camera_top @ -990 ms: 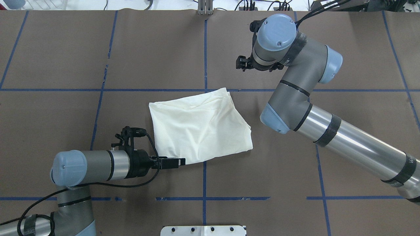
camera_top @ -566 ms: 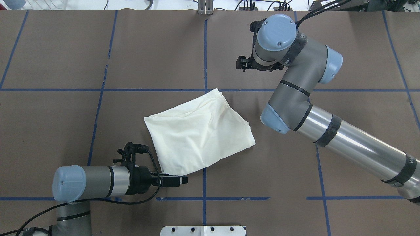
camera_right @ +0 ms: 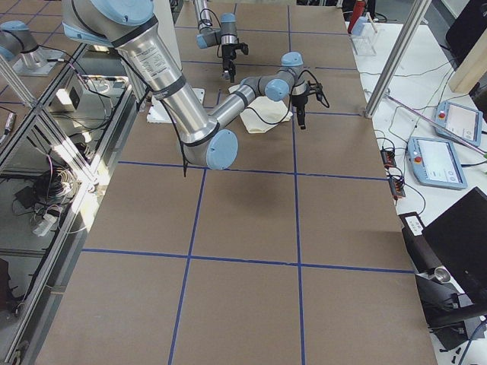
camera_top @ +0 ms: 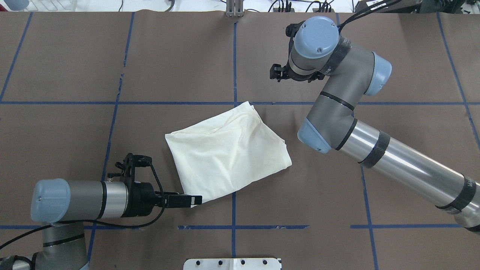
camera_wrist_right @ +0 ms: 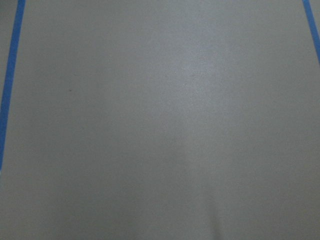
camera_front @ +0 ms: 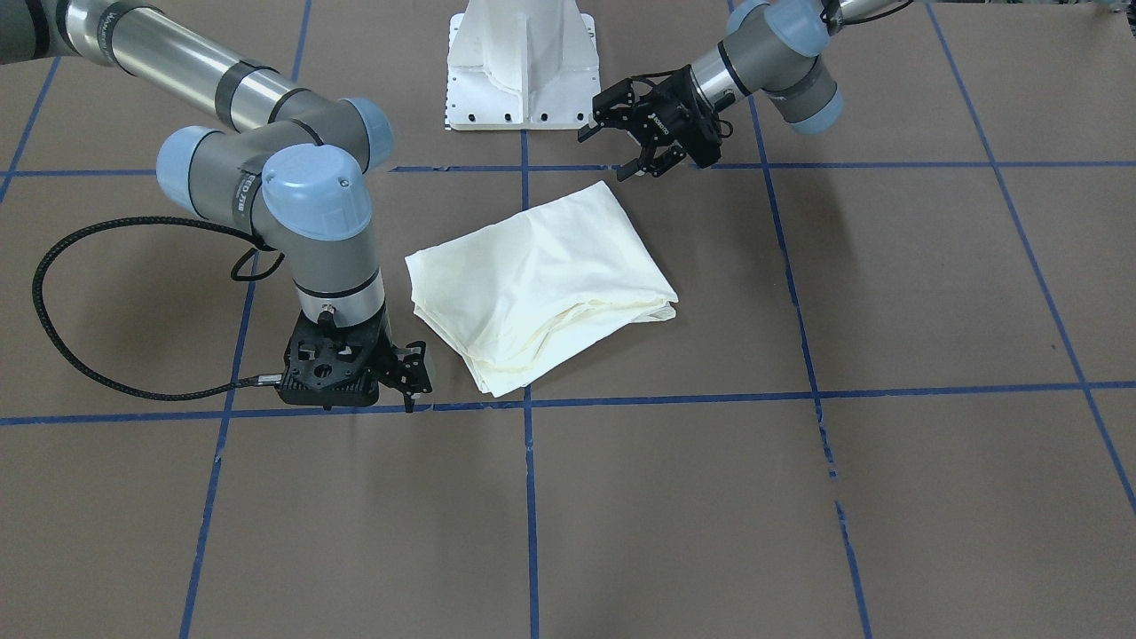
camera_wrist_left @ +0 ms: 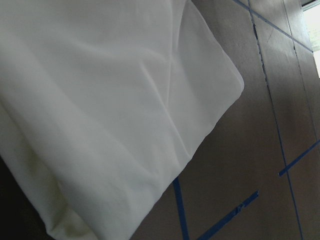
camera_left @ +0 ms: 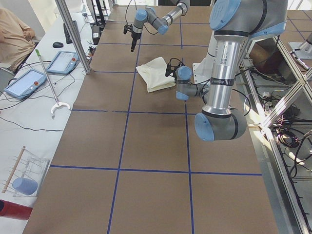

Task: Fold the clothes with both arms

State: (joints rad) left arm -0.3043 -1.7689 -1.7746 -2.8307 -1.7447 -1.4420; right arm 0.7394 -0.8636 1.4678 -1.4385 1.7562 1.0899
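Observation:
The clothes are one cream shirt (camera_top: 228, 150), folded into a rough square with only plain fabric showing, lying flat at the table's middle (camera_front: 532, 275). My left gripper (camera_top: 197, 200) hovers at a slant at the shirt's near-left corner. In the front-facing view my left gripper (camera_front: 612, 153) has its fingers spread open around nothing, just off that corner. The left wrist view is about half filled by the shirt (camera_wrist_left: 100, 100). My right gripper (camera_front: 413, 377) points straight down beyond the shirt's far-right corner, open and empty, apart from the cloth (camera_top: 275, 72).
Brown paper with blue tape lines (camera_top: 234, 56) covers the table. The white pedestal base (camera_front: 519, 62) stands at the robot's edge. Tablets (camera_left: 29, 80) and a person's arm (camera_left: 14, 34) lie past the far table edge.
The left gripper dragged the shirt's near corner toward the robot, then drew back to the left. The shirt has lain still for the last half second. The right arm has not moved.

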